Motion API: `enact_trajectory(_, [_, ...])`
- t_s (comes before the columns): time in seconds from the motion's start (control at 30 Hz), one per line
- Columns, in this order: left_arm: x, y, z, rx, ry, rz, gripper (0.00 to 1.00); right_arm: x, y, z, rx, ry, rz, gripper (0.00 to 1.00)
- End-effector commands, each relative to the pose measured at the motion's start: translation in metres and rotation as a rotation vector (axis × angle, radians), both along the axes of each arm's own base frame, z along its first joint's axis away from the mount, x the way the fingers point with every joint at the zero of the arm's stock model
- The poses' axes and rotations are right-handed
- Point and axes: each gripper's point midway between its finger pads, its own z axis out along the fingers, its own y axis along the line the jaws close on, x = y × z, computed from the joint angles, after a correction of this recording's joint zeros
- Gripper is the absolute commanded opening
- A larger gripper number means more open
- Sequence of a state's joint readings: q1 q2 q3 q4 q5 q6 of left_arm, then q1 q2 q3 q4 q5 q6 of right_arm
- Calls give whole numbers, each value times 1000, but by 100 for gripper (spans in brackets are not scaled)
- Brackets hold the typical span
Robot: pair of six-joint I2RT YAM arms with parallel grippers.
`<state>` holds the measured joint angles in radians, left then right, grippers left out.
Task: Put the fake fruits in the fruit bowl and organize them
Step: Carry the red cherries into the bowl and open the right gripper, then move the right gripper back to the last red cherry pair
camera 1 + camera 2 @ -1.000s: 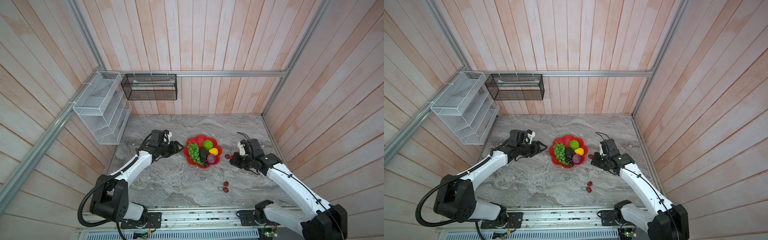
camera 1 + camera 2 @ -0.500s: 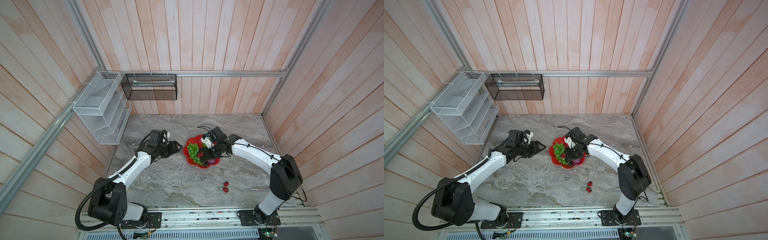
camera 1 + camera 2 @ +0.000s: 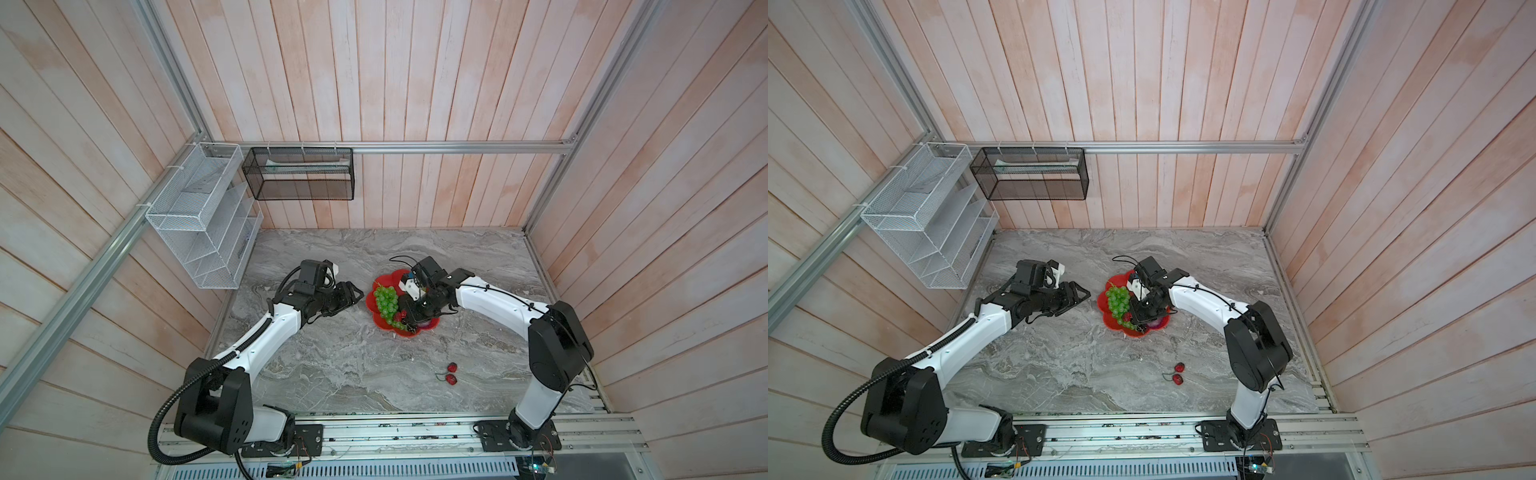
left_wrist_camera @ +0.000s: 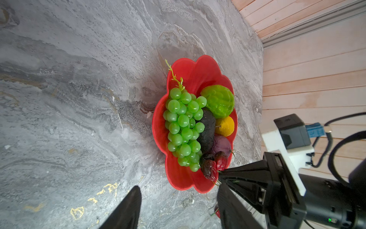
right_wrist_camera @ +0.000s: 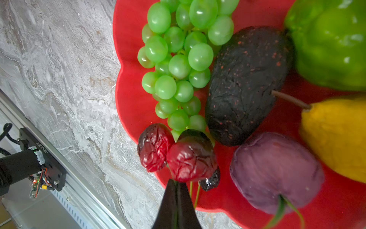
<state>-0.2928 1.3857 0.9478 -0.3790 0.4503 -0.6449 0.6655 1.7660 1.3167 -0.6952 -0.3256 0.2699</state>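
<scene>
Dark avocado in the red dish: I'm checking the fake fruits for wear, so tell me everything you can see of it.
The avocado is an oval, matt black fruit with wrinkled, cracked skin and reddish specks. It lies on its side near the middle of the red dish, between the green grape bunch, which rests against it, and the yellow fruit, whose stem tip reaches it. The purple fruit sits by one end.

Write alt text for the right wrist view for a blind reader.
The right gripper, jaws shut, pinches the stems of red berries over the rim of the red fruit bowl. Inside lie a green grape bunch, dark avocado, purple fruit, yellow fruit and bumpy green ball.
</scene>
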Motion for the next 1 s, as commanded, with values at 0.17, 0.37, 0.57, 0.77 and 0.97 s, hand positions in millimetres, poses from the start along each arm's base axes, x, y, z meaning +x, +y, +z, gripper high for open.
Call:
enact_trajectory(0.17, [7, 2, 7, -1, -12, 19, 64, 8, -15, 10, -66, -62, 3, 30])
enact_trajectory(0.37, [9, 3, 10, 14, -20, 13, 64, 15, -14, 44, -36, -122, -16, 31])
enact_trajectory(0.57, [13, 2, 9, 23, -20, 6, 64, 9, -24, 56, -38, -154, -51, 34])
enact_trajectory(0.77, [18, 0, 9, 16, -25, 6, 64, -7, -48, 57, -56, -169, -132, 39])
enact_trajectory(0.97, [24, -1, 15, 10, -58, 9, 64, -54, -94, 24, -124, -89, -292, 41])
